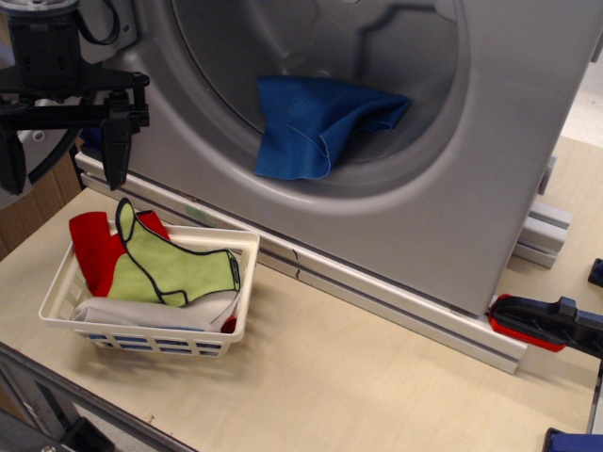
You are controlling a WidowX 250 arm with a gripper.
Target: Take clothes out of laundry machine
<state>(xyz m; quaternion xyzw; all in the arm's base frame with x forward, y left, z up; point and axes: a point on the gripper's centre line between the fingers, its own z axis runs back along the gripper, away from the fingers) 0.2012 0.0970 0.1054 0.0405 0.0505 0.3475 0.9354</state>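
Note:
The royal-blue cloth lies crumpled inside the drum mouth of the light-grey laundry machine, draped over the lower rim of the opening. My gripper hangs at the far left, well left of the drum and above the left end of the white basket. Its two black fingers point down, spread wide apart, with nothing between them.
The white basket holds a lime-green piece with dark trim, a red cloth and a white cloth. A metal rail runs along the machine's base. A red-and-black clamp sits at the right.

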